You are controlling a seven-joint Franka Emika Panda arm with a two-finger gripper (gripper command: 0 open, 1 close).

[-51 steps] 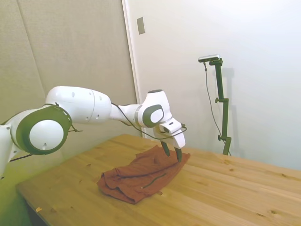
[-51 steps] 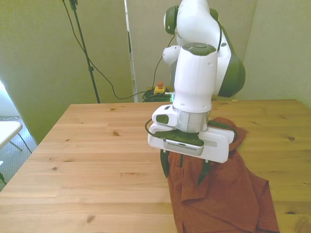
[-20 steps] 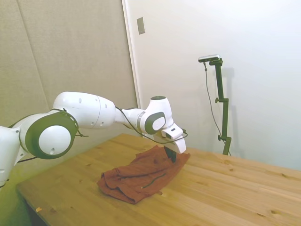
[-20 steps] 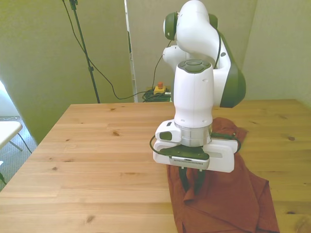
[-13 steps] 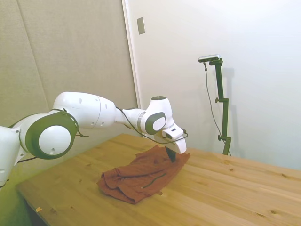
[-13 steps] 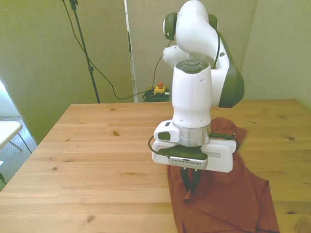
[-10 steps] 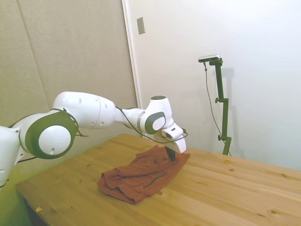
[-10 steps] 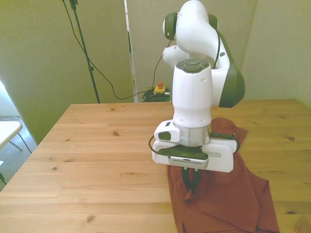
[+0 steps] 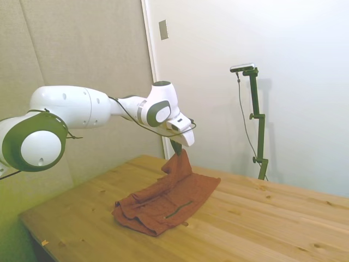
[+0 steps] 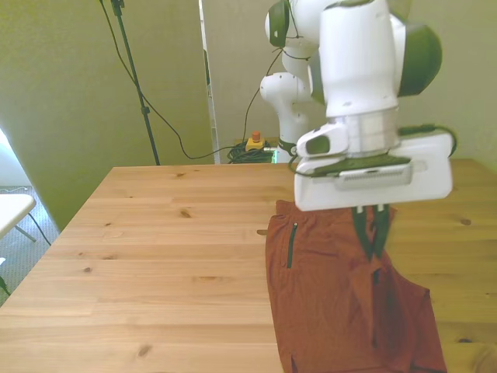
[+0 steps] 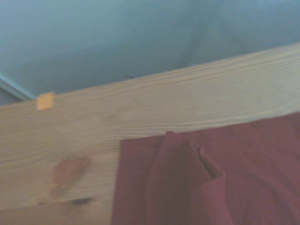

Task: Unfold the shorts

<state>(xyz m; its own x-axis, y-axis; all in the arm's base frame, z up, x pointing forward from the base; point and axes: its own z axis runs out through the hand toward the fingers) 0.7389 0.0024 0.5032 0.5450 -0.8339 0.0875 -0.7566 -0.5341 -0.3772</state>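
Jaws clamped on a pinch of the shorts [image 9: 173, 192], lifting one edge clear of the desk [image 9: 262, 218].
Below the jaws the cloth hangs as a narrow peak while the rest lies bunched on the desk (pocket seam showing); such a small pinch could slip free, or the whole heap may drag along instead of opening out.

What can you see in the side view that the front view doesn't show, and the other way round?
Only the side view shows how high the gripper stands above the table, with the cloth rising to it in a peak, and the crumpled end of the shorts. Only the front view shows a dark pocket slit on the raised panel. Both show the gripper shut on the rust-brown shorts, one part lifted and the rest lying on the table.
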